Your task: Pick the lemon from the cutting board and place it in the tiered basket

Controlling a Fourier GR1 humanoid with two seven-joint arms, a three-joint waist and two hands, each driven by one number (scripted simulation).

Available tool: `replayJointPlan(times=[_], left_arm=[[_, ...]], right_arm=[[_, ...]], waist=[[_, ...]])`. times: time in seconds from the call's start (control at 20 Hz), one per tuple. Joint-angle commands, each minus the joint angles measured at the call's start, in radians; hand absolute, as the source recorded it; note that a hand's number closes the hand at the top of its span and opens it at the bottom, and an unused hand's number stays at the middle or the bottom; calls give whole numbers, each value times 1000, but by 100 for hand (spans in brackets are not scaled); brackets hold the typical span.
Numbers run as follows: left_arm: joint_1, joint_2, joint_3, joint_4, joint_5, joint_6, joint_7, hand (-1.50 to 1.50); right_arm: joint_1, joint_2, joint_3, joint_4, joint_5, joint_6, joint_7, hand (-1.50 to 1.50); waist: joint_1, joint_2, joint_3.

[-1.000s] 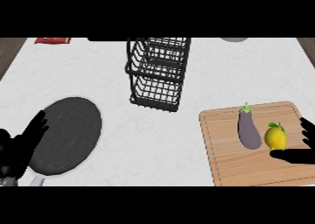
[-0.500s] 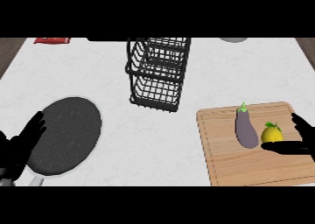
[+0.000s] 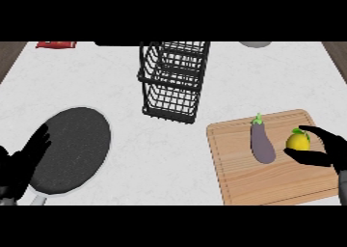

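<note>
Lemon (image 3: 298, 141) sits on the wooden cutting board (image 3: 272, 178) at about four o'clock in the head view, just beside the purple eggplant (image 3: 261, 143), which lies to its nine o'clock. The right hand (image 3: 331, 150) comes in from the lower right edge and brackets the fruit: one finger arches over the lemon's top at its one o'clock and the thumb reaches under it at its six o'clock, so the hand is half-curled round the lemon with a narrow span. Whether the pads actually touch the peel I cannot tell, and the lemon looks to be resting on the board, not lifted. The black wire tiered basket (image 3: 173, 79) stands at twelve o'clock, well apart from the board, and no lemon shows in any of its tiers. By my reading the task is at its very start: the grasp is being set, while the lift, the carry across the white counter (image 3: 169, 159) towards twelve o'clock and the release into a tier are all left to do. The eggplant lying so near could be nudged during the lift. The left hand (image 3: 16, 166) rests at eight o'clock with fingers straight and spread, beside the rim of a dark frying pan (image 3: 71, 149), holding nothing.
</note>
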Motion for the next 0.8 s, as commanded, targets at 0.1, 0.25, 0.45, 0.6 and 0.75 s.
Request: replayJointPlan(times=[0.1, 0.25, 0.45, 0.6, 0.75], left_arm=[[-23, 24, 33, -1, 0, -18, 37, 0], [-71, -30, 16, 78, -33, 7, -25, 0], [-18, 3, 48, -32, -18, -21, 45, 0], [13, -41, 24, -41, -35, 2, 19, 0], [-40, -45, -20, -6, -61, -1, 9, 0]], right_arm=[[-1, 76, 35, -51, 59, -94, -44, 150], [17, 78, -4, -2, 60, -127, -117, 150], [50, 48, -37, -73, 78, -146, -63, 150], [125, 67, -46, -260, 84, -191, 53, 150], [4, 194, 309, -303, 383, -256, 100, 150]], waist=[[5, 7, 15], [3, 7, 15], [5, 6, 15], [2, 5, 15], [80, 5, 4]])
